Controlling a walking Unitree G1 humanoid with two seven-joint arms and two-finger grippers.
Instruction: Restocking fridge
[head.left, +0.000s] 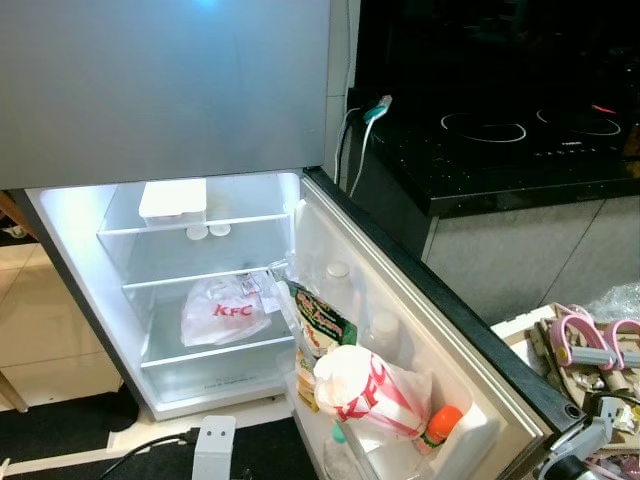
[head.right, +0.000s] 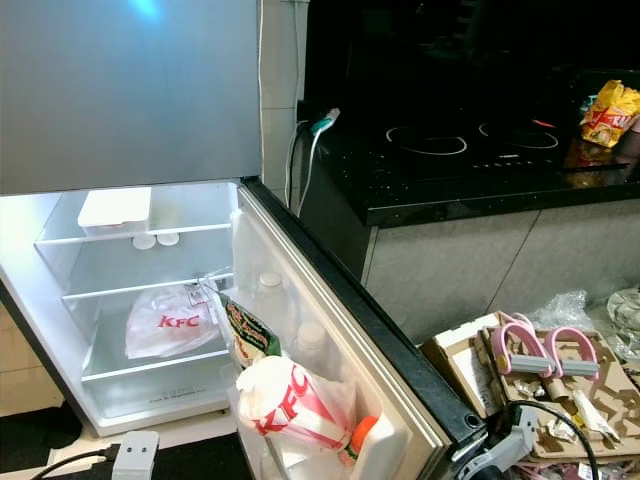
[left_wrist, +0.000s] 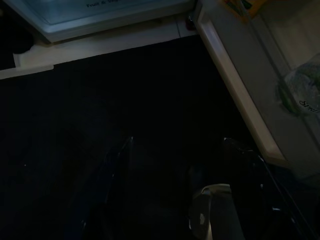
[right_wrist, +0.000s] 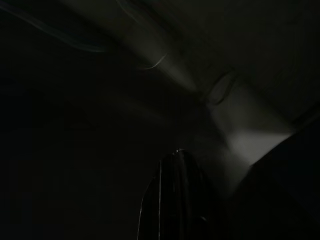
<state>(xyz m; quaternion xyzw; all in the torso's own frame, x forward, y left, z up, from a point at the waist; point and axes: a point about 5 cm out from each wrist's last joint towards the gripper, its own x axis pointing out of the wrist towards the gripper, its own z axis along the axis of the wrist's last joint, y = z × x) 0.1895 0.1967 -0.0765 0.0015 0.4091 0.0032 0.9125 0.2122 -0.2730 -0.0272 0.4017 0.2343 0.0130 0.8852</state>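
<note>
The fridge (head.left: 200, 100) stands with its lower compartment lit and its door (head.left: 440, 320) swung wide to my right. On the top shelf lies a white box (head.left: 173, 198). A KFC bag (head.left: 225, 310) rests on the lower shelf. The door rack holds a green snack packet (head.left: 322, 325), a second red-and-white KFC bag (head.left: 372, 390), an orange-capped bottle (head.left: 440, 425) and a white bottle (head.left: 338, 285). My left gripper (left_wrist: 177, 142) hangs low over the dark floor near the door's bottom corner. My right gripper (right_wrist: 177, 165) hangs in deep shade; its silver arm (head.right: 500, 450) shows beside the door's outer edge.
A black counter with a cooktop (head.left: 500, 140) runs right of the fridge, and a yellow snack bag (head.right: 610, 110) lies on it. Cardboard boxes with pink-handled items (head.left: 590, 345) sit on the floor at right. A white part of my left arm and its cable show before the fridge.
</note>
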